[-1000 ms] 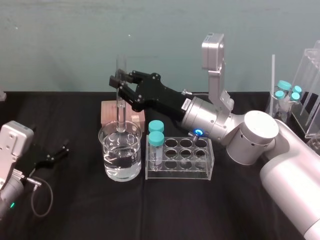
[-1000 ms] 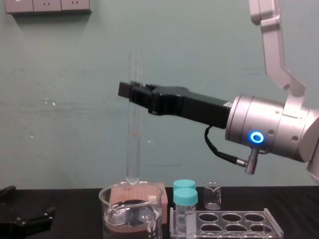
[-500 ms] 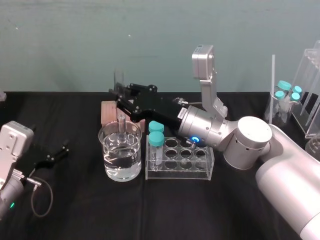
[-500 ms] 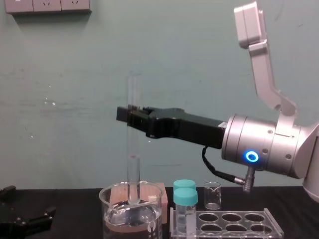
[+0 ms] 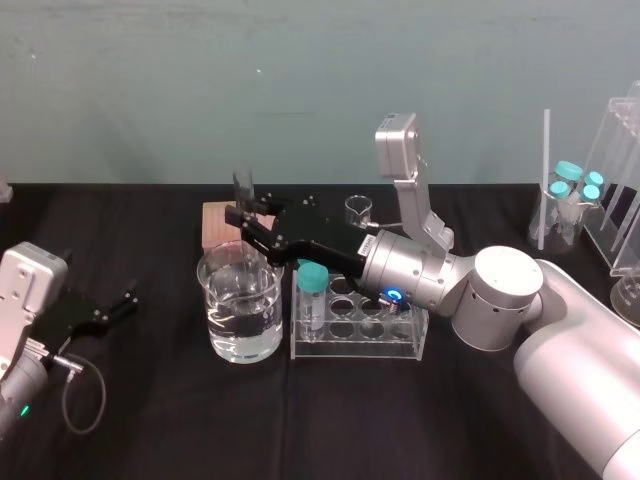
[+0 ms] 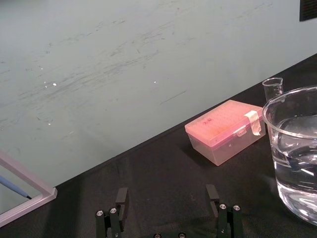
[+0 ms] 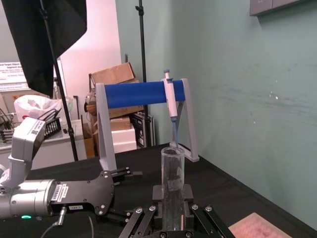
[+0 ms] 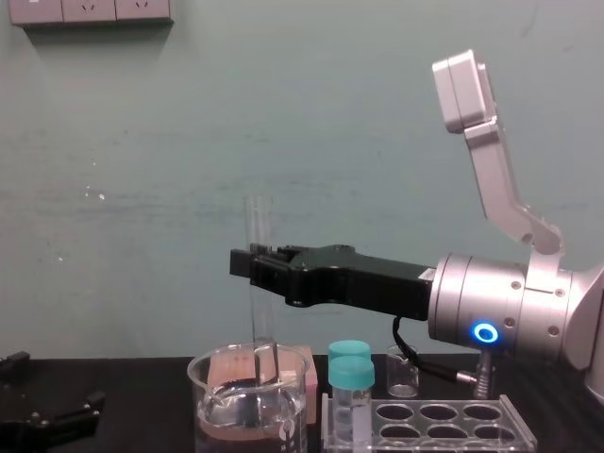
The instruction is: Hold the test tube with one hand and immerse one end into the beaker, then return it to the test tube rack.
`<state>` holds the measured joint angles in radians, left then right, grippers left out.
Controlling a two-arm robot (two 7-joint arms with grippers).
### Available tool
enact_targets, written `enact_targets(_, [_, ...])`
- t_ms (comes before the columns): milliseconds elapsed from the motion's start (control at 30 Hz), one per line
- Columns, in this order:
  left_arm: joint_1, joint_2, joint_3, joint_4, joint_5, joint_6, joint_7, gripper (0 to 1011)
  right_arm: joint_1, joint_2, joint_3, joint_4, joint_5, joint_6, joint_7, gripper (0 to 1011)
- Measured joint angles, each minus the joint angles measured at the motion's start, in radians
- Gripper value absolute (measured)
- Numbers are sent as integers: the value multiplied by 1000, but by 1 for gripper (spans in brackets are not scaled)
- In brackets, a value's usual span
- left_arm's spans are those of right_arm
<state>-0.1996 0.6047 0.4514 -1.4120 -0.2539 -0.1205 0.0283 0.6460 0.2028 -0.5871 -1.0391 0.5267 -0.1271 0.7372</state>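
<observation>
1. currently gripping the test tube (image 8: 257,226) in the right end effector (image 8: 243,265), pads clamped on the glass a little below its open mouth, upright above the desk (image 5: 150,420).
2. holding its lower end inside the beaker (image 5: 240,318), toward the rear wall; cannot tell whether below the water line.
3. resting the left end effector (image 6: 167,196) low over the desk, well apart from the beaker, fingers spread and holding nothing.
4. could knock the round bottom against the beaker floor or wall if pushed lower or swung sideways before lifting; thin glass, likely to crack.
5. could catch the rim and tip the beaker, spilling water, by heading for the test tube rack (image 5: 405,340) without first rising clear.
6. may clip the teal-capped vials (image 8: 351,373), standing at the rack end nearest the beaker, on a low crossing.
7. might let wet glass slide through the pads, or jam on a hole edge if tilted during the descent.
</observation>
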Motion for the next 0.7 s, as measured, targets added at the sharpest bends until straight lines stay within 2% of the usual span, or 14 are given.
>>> enact_targets(700, [0, 0, 0, 0, 0, 0, 0, 1000, 9, -22, -2, 37, -9, -4, 2, 225])
